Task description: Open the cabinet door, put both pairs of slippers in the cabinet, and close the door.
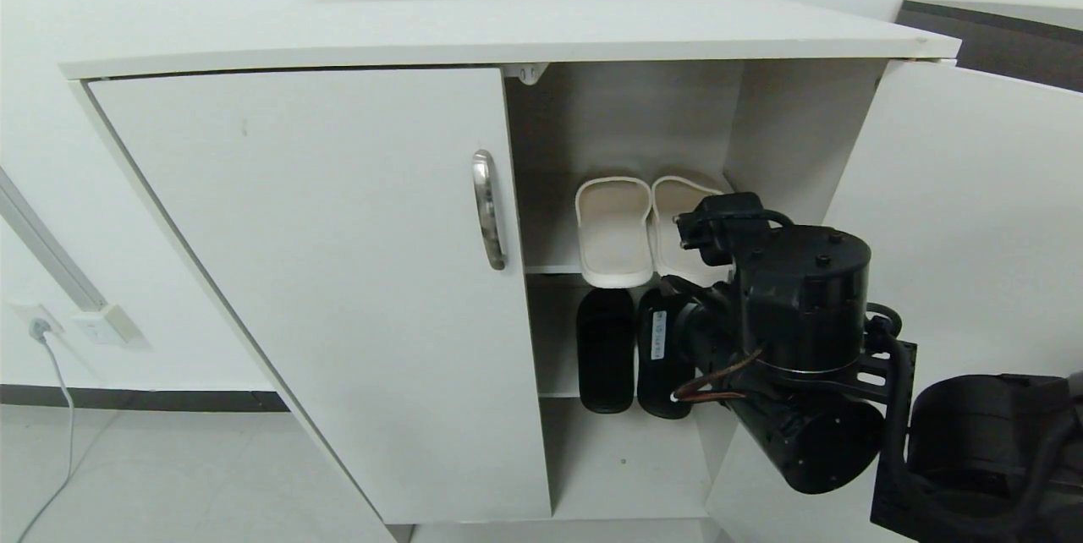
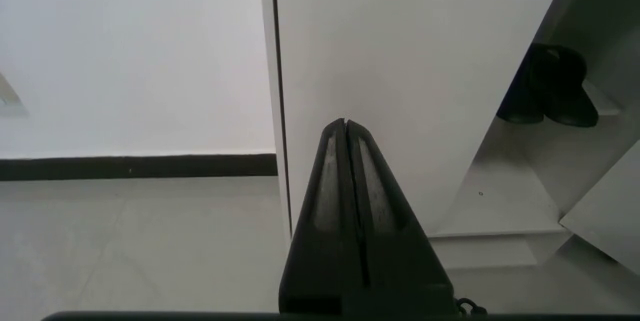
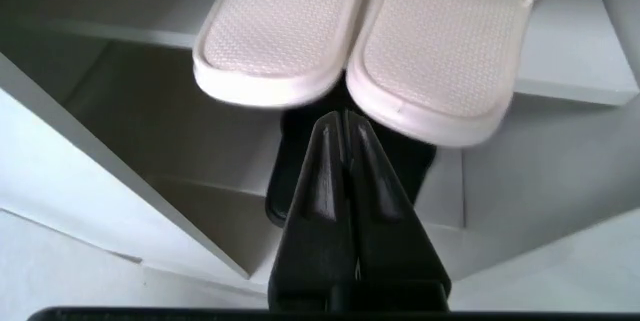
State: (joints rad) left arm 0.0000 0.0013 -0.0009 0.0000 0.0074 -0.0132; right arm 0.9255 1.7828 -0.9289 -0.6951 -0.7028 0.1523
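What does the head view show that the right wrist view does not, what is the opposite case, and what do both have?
Head view alone: the closed left door with its metal handle, and the open right door. Right wrist view alone: the dotted texture of the white slippers. Both: the white slippers on the upper shelf and the black slippers on the shelf below.
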